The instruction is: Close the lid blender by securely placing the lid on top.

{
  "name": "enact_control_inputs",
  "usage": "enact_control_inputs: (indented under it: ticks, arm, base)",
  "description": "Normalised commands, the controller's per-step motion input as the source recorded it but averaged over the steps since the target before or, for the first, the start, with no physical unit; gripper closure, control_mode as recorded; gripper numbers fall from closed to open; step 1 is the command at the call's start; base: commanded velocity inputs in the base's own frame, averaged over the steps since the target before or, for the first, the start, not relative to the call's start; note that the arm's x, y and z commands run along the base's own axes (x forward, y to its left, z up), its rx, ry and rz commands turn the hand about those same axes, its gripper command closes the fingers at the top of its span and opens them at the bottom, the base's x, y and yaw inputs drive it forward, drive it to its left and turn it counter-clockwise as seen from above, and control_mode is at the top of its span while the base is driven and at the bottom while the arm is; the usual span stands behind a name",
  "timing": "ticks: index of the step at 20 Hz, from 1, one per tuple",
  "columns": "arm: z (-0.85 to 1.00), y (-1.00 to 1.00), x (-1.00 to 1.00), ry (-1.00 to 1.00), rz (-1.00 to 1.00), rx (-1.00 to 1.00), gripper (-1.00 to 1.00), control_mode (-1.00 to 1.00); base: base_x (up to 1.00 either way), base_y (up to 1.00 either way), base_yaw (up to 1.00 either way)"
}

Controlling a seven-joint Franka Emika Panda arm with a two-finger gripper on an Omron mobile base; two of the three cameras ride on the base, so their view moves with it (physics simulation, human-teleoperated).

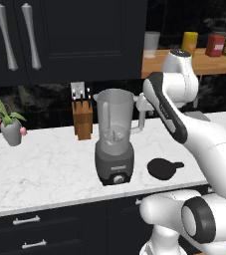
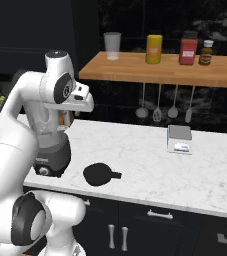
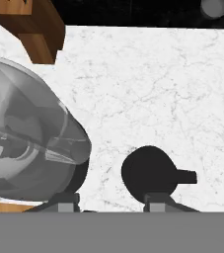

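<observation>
- You are looking over a white marble counter (image 1: pixel 45 164) running under dark cabinets (image 1: pixel 59 40), with dark drawers (image 2: pixel 150 220) along its front edge.
- A wooden shelf (image 2: pixel 135 67) is hanging on the black back wall, carrying a cup (image 2: pixel 112 45), a yellow jar (image 2: pixel 154 48), a red jar (image 2: pixel 188 48) and a small brown bottle (image 2: pixel 205 52); utensils (image 2: pixel 157 107) are dangling beneath it.
- A knife block (image 1: pixel 82 112) is standing near the counter's back edge, a potted plant (image 1: pixel 7 122) toward its left end, and a small scale (image 2: pixel 179 139) well off to the right.
- The blender (image 1: pixel 114 137) is sitting near the front edge, its translucent grey jar open on a dark base with a front knob.
- The lid (image 1: pixel 162 168) is lying flat on the counter just beside the blender's right, its tab pointing away from it.
- No writing is coming through clearly enough to read.
- The gripper (image 3: pixel 111 200) is hovering above the lid and jar, fingers spread and holding nothing.
</observation>
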Motion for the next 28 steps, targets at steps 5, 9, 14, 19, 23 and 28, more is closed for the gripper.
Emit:
enact_control_inputs:
  ticks: [5, 9, 14, 19, 23, 28]
  arm:
    - [-0.05, 0.0, 0.0, 0.0, 0.0, -0.03, -1.0, -1.0]
    - [-0.73, -0.7, -0.01, -0.21, 0.01, -0.06, -1.0, -1.0]
    - [-0.64, -0.96, -0.25, -0.38, 0.2, 0.0, -1.0, -1.0]
    - [-0.33, -0.94, -0.02, -0.23, 0.46, 0.0, -1.0, -1.0]
    - [-0.24, -0.52, 0.0, -0.02, 0.48, -0.05, -1.0, -1.0]
    - [-0.57, -0.21, 0.0, -0.01, 0.4, -0.05, -1.0, -1.0]
  base:
    - [0.0, 0.0, 0.0]
    - [0.0, 0.0, 0.0]
    - [0.0, 0.0, 0.0]
    - [0.0, 0.0, 0.0]
    - [0.0, 0.0, 0.0]
    - [0.0, 0.0, 0.0]
